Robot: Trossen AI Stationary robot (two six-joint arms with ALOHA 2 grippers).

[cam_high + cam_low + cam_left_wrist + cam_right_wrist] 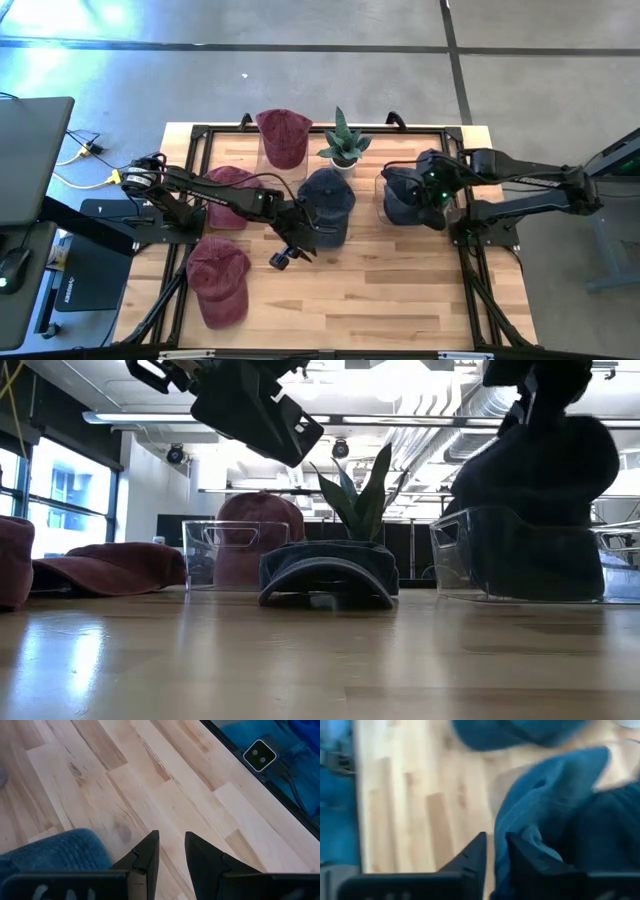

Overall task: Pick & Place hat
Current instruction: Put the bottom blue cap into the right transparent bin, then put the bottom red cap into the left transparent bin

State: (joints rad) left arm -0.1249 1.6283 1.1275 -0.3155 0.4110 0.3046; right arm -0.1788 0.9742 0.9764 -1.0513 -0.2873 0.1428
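Observation:
A navy hat (pixel 328 200) lies brim-down at the table's middle. My left gripper (pixel 171 836) hangs above the wood just near of it, narrowly open with nothing between its fingers. A second navy hat (pixel 540 480) sits heaped in a clear bin (pixel 470 555) on the right. My right gripper (pixel 495 840) is over it, fingers a little apart. A maroon hat (pixel 283 135) stands in a far clear bin. Two more maroon hats (pixel 228 195) (pixel 218 280) lie on the left. My right gripper stands at the heaped navy hat's raised edge (pixel 540 800), pointing steeply down. A blue fold lies along one finger (pixel 520 855). Whether it touches the cloth I cannot tell.
A small potted plant (pixel 345 145) stands at the far middle, between the two bins. A black frame runs around the table (pixel 400 310). Bare wood lies toward the near right.

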